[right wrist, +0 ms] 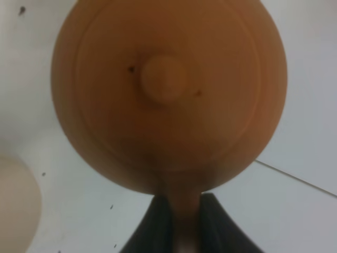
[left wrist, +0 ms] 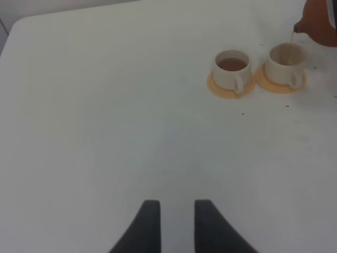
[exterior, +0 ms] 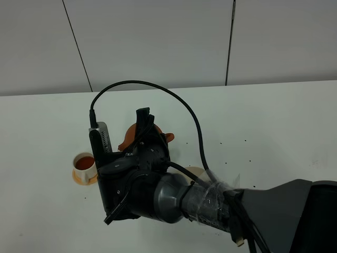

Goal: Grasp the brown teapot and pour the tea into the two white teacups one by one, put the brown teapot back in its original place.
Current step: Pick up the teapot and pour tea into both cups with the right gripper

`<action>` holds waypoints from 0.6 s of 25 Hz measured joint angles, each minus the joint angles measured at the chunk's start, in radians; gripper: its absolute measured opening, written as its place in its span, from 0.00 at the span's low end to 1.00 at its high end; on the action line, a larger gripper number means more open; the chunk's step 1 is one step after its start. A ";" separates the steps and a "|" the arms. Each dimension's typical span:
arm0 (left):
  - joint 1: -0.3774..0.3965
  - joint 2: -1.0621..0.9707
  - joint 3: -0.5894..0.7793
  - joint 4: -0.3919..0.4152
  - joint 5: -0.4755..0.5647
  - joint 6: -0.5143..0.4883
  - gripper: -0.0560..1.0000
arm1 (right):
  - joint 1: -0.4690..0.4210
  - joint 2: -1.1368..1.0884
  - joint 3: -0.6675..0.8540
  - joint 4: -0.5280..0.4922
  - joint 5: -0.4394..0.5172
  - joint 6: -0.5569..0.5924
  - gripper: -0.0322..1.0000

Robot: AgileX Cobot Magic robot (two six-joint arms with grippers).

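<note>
The brown teapot [right wrist: 168, 89] fills the right wrist view, lid knob toward the camera, and my right gripper [right wrist: 184, 224] is shut on its handle. From the exterior high view the teapot [exterior: 128, 140] hangs tilted above the table, mostly hidden by the arm. In the left wrist view its spout [left wrist: 317, 23] sends a thin stream into the nearer white teacup [left wrist: 287, 63]. The other teacup [left wrist: 230, 67] [exterior: 85, 164] holds brown tea. Both stand on orange saucers [left wrist: 224, 88]. My left gripper [left wrist: 172, 224] hovers open over bare table, well away from the cups.
A beige round coaster [exterior: 199, 172] lies on the white table just behind the right arm's wrist. The right arm [exterior: 174, 197] and its cable reach across the middle of the table. A grey wall stands behind the table's far edge.
</note>
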 joint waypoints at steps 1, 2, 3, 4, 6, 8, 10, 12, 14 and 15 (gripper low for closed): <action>0.000 0.000 0.000 0.000 0.000 -0.001 0.27 | 0.000 0.000 0.000 0.000 0.002 0.000 0.12; 0.000 0.000 0.000 0.000 0.000 -0.001 0.27 | 0.000 0.000 0.000 0.000 0.004 0.001 0.12; 0.000 0.000 0.000 0.000 0.000 -0.001 0.27 | 0.000 0.000 0.000 0.000 0.004 0.001 0.12; 0.000 0.000 0.000 0.000 0.000 -0.001 0.27 | 0.000 0.000 0.000 0.000 0.006 0.001 0.12; 0.000 0.000 0.000 0.000 0.000 -0.001 0.27 | 0.000 0.000 0.000 0.000 0.006 0.001 0.12; 0.000 0.000 0.000 0.000 0.000 -0.001 0.27 | 0.000 0.000 0.000 0.000 0.006 0.001 0.12; 0.000 0.000 0.000 0.000 0.000 -0.001 0.27 | 0.000 0.000 0.000 0.000 0.006 0.001 0.12; 0.000 0.000 0.000 0.000 0.000 -0.001 0.27 | 0.000 0.000 0.000 0.001 0.007 0.001 0.12; 0.000 0.000 0.000 0.000 0.000 -0.001 0.27 | 0.000 0.000 0.000 0.001 0.008 0.001 0.12; 0.000 0.000 0.000 0.000 0.000 -0.001 0.27 | 0.000 0.000 0.000 0.001 0.010 0.001 0.12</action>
